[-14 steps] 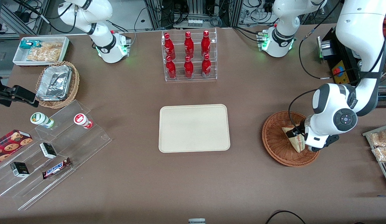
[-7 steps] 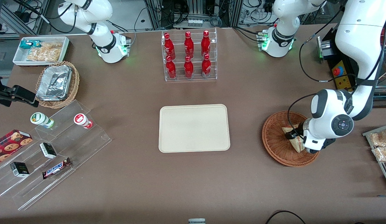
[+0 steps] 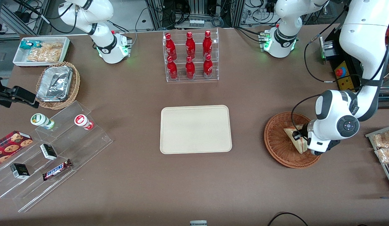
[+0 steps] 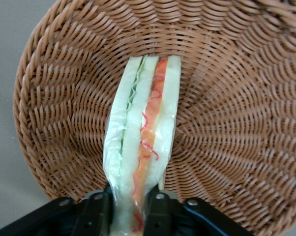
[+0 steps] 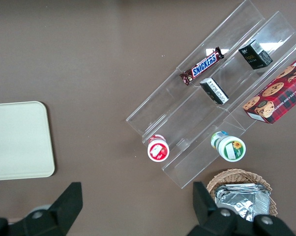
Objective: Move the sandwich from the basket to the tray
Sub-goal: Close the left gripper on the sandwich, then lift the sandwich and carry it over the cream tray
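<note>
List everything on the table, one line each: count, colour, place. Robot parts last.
sandwich: 1, white with red and green filling, in the basket, between the gripper fingers
basket: 1, reddish-brown wicker, toward the working arm's end
tray: 1, cream, table centre, nothing on it
bottles: 6, red, in a clear rack farther from the camera than the tray
foil trays: silver stack, in a smaller wicker basket toward the parked arm's end
Snickers bar: 1, brown, on clear stepped shelf
gripper: 1, black, shut on the sandwich

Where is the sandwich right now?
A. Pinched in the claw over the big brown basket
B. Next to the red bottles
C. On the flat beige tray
A. The claw is shut on the sandwich, with the basket under it; the tray holds nothing.
</note>
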Motion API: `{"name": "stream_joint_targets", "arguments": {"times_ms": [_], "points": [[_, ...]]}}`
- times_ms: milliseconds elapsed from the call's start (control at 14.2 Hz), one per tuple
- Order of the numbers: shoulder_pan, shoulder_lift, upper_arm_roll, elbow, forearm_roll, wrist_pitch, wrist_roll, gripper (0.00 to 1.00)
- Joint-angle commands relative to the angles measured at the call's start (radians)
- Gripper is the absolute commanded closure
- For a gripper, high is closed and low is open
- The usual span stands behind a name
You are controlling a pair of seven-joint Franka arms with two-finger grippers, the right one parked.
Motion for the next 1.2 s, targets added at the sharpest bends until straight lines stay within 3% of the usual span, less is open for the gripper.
{"name": "stream_joint_targets", "arguments": {"times_ms": [0, 281, 492, 844, 1125], "points": [[-0.053, -0.044, -0.028, 0.035, 0.013, -0.034, -0.013, 0.89], [-0.208, -0.090, -0.089, 0.086, 0.012, -0.102, -0.020, 0.89], [-0.404, -0.078, -0.092, 0.128, 0.003, -0.096, -0.081, 0.88], [-0.650, 0.172, -0.081, 0.421, 0.018, -0.113, -0.230, 0.88], [-0.731, 0.333, -0.080, 0.579, 0.121, -0.143, -0.348, 0.87]]}}
